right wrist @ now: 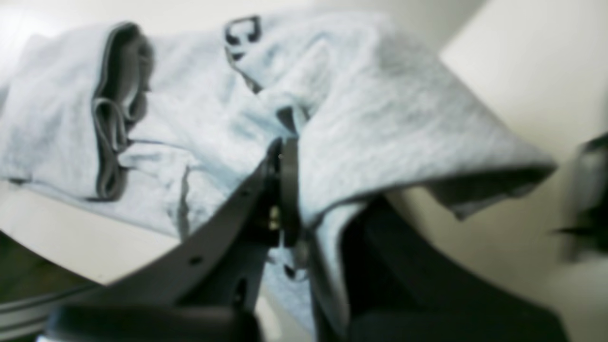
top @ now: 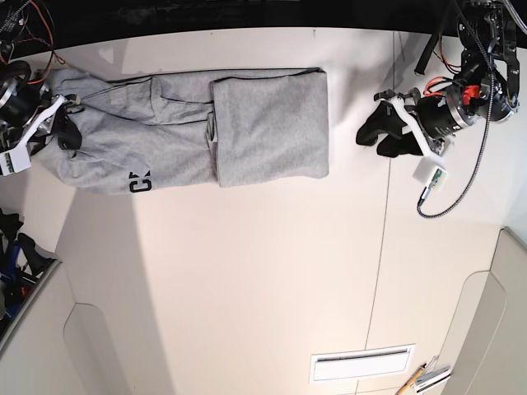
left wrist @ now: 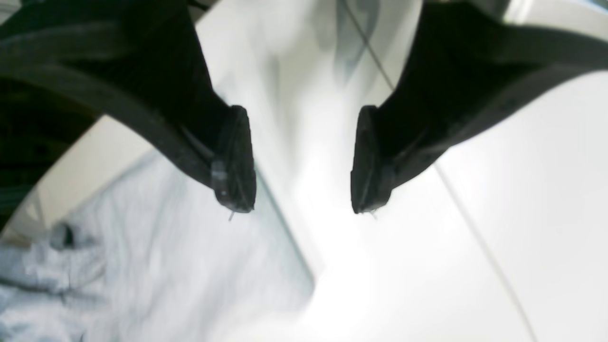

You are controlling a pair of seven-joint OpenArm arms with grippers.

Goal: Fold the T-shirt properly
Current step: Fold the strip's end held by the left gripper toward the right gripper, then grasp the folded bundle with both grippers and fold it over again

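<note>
Heather-grey cotton, the T-shirt (top: 189, 132) lies along the far edge of the white table (top: 263, 280), partly folded: a neat rectangular panel sits on the end nearer the left arm, while the other end is bunched and rumpled, with a scrap of black lettering (top: 139, 183) showing at its edge. It looks soft, light and limp, so I judge it will sag and slide on the smooth top unless lifted by a hem or a fold edge; corners and doubled layers give the surest hold. The right gripper (right wrist: 289, 190) is at the rumpled end, its jaws pressed together on a ridge of the fabric, which drapes over one finger. The left gripper (left wrist: 304, 159) hovers over bare table just beside the folded edge, jaws spread wide, pads (left wrist: 235, 159) empty and touching nothing.
</note>
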